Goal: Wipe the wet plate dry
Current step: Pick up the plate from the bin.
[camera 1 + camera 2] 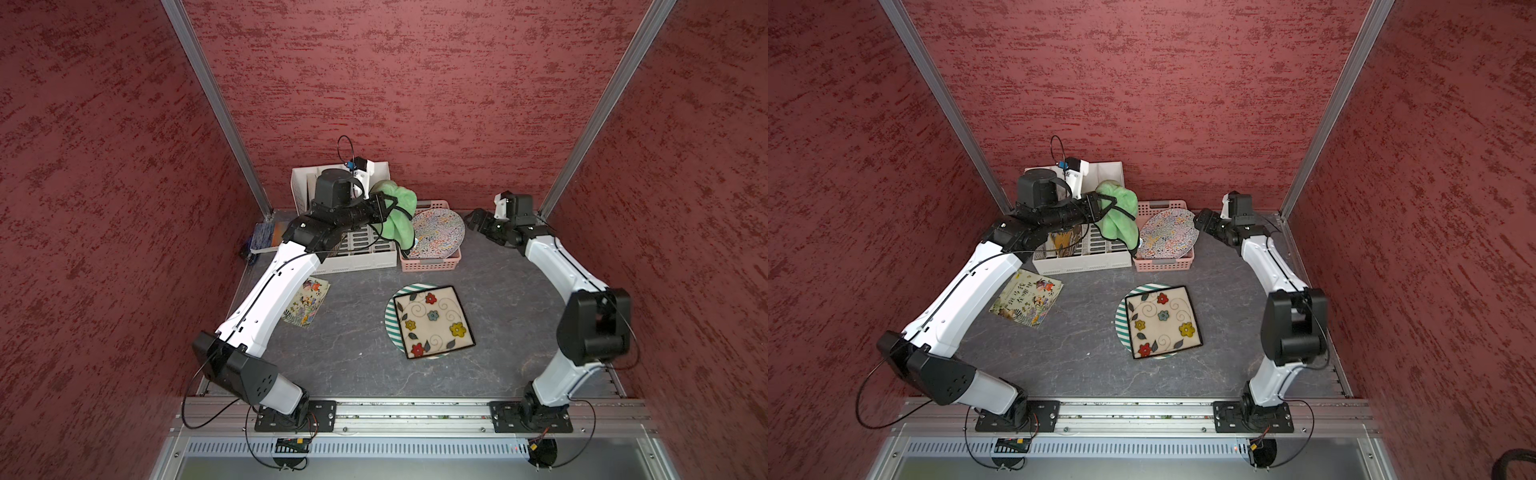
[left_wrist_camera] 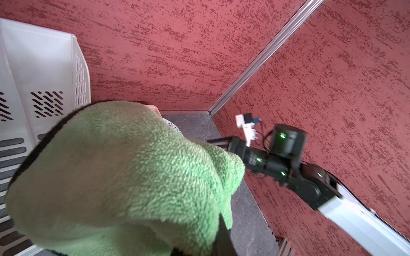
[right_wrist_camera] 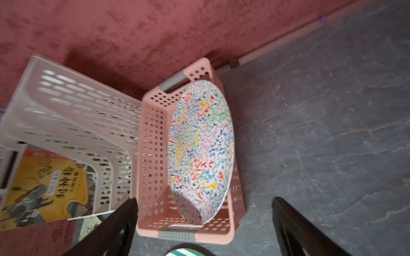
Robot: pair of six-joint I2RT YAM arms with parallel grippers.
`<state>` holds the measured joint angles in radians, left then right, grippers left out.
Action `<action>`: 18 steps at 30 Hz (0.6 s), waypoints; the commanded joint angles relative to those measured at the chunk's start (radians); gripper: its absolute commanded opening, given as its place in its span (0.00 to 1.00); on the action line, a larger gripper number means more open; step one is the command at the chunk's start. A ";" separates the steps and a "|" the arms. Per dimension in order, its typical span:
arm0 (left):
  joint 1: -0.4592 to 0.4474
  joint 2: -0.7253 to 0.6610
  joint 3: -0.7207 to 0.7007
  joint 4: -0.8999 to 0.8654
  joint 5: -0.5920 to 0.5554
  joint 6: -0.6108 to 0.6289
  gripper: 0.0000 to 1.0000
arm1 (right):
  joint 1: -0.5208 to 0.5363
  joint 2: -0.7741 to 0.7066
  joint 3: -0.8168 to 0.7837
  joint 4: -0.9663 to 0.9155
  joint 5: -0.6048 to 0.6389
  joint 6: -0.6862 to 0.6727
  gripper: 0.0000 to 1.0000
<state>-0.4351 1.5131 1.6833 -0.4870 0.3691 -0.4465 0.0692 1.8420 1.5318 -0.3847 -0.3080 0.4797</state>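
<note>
**Three plates in view; cloth up at the basket**

L→R. Illustrated paper picture book [image 1: 305, 303] lies flat on the table, off-task. White slotted plastic rack [image 1: 357, 259] sits at the back. Over its R end, L gripper [image 1: 387, 211] is clamped on a bunched green fluffy cloth [image 1: 397, 218]. Cloth hangs at the near rim of the round ceramic plate w/ multicolour squiggles [image 1: 438, 232]; can't tell if touching.

That plate sits tilted in the pink perforated plastic basket [image 1: 430, 264]: low rim on basket floor, high rim on the wall toward R arm, patterned face up & toward cloth. Round, so no true long axis; its tilt line runs front–back along basket's length.

R gripper [image 3: 204, 199] is just beside the high rim, jaws spread wide, empty. Mid-table, well apart: square floral plate [image 1: 434, 320] stacked on round green-striped plate [image 1: 390, 320]. No droplets visible; squiggle plate as the wet one = my guess.

To do it well, I judge: R pinches the high rim to steady before L presses. Sweep cloth rim-to-rim w/ light load, else plate skids or basket tips.
</note>
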 commanded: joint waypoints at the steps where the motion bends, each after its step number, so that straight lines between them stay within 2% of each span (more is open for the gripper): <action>1: -0.029 0.004 -0.009 0.043 0.031 -0.009 0.00 | -0.003 0.149 0.155 -0.104 -0.001 -0.023 0.97; 5: -0.043 0.002 -0.034 0.061 0.019 -0.033 0.00 | -0.003 0.294 0.288 -0.093 -0.046 -0.026 0.92; 7: -0.043 0.000 -0.051 0.071 0.012 -0.048 0.00 | -0.002 0.345 0.347 -0.113 -0.060 -0.026 0.82; 12: -0.041 -0.004 -0.063 0.070 0.002 -0.052 0.00 | -0.003 0.406 0.388 -0.105 -0.127 -0.020 0.51; 16: -0.040 -0.007 -0.061 0.059 0.007 -0.051 0.00 | -0.002 0.469 0.418 -0.115 -0.175 -0.016 0.46; 18: -0.040 -0.014 -0.063 0.046 0.004 -0.050 0.00 | -0.002 0.470 0.409 -0.100 -0.172 -0.010 0.34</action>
<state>-0.4770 1.5166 1.6222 -0.4534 0.3798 -0.4942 0.0662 2.2848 1.9270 -0.4797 -0.4450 0.4686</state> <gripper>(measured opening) 0.091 0.396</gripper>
